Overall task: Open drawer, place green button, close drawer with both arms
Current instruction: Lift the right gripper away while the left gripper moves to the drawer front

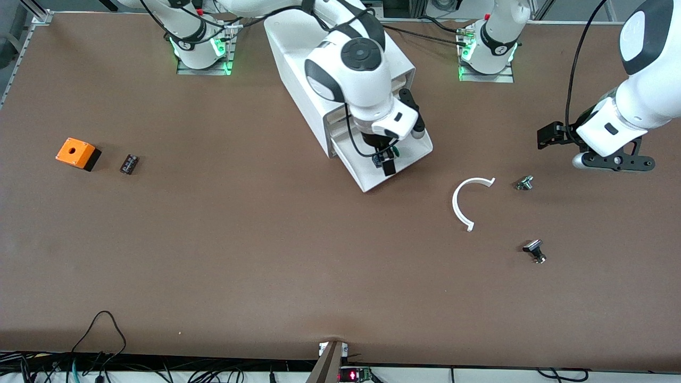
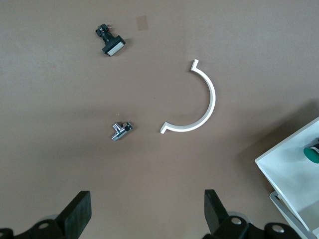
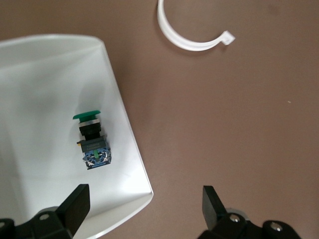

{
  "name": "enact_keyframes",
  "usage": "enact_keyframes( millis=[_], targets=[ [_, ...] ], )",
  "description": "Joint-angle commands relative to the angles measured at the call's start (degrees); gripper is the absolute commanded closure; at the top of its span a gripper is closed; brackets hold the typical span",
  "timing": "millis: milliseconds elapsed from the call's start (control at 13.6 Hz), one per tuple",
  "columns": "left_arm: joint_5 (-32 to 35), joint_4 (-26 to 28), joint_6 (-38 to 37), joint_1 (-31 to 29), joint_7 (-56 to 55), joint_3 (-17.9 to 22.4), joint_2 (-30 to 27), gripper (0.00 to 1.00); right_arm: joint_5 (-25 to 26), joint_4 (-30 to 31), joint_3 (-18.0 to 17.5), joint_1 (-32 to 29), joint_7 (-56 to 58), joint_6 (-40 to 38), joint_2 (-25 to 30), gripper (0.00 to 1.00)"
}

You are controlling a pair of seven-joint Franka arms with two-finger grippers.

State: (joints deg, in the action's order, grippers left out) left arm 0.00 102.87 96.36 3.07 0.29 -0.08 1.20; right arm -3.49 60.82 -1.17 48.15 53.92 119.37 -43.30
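Front view shows a big brown bench (image 1: pixel 266 276) filling the frame. Two white arms start at the top of the frame. The right arm (image 1: pixel 362 58) bends down over the middle, and the left arm (image 1: pixel 644 90) comes in at the frame's edge at its own end of the bench. A white cabinet (image 1: pixel 298 69) stands at the top middle of the frame. Its lowest drawer (image 1: pixel 367 180) is pulled out toward the front camera. The right hand (image 1: pixel 385 159) hangs over the open drawer. Its two fingers (image 3: pixel 75 201) are spread wide and hold nothing. The left hand (image 1: pixel 550 135) is up over bare bench, near the left arm's end, and it waits there. Its fingers (image 2: pixel 79 206) are spread wide too, with nothing between them. A thin white curved strip (image 1: pixel 458 199) lies flat on the bench, lower in the frame than the drawer and toward the left arm's end. An orange box (image 1: pixel 77 153) with a hole sits at the right arm's end, and a small dark part (image 1: pixel 129 164) lies just beside it. A small silver part (image 1: pixel 524 183) lies near the curved strip. A black and silver part (image 1: pixel 534 251) lies lower in the frame than that one. The button (image 3: pixel 91 139) lies on its side in the drawer, on the white floor near one wall. Its green cap, black middle and blue end all show, and nothing touches it.
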Motion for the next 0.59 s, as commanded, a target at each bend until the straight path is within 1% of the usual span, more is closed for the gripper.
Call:
enact_keyframes(
  millis=[0,74,294,442,515],
  targets=[
    [1.31,-1.35,-1.44,0.27,-0.03,0.08,0.64,0.00,-6.95,-0.18,3.61,-1.48,-1.71,-2.55,2.60,0.00],
    [1.31,-1.35,-1.53,0.27,-0.20,0.08,0.64,0.00,-7.32,-0.18,4.06,-2.27,-2.93,-3.08,3.39,0.00],
    [1.31,-1.26,-1.71,0.19,-0.12,0.08,0.73,0.00,-7.32,0.52,4.15,-5.51,-14.51,-3.09,3.66,0.00],
    [1.31,-1.26,-1.79,0.19,-0.64,0.08,0.82,0.00,-7.32,2.88,4.15,-6.75,-19.62,-3.09,3.40,0.00],
    [1.31,-1.26,-1.71,0.19,-0.73,0.08,0.91,0.00,-6.97,5.42,4.07,-7.45,-21.73,-3.09,3.48,0.00]
  ],
)
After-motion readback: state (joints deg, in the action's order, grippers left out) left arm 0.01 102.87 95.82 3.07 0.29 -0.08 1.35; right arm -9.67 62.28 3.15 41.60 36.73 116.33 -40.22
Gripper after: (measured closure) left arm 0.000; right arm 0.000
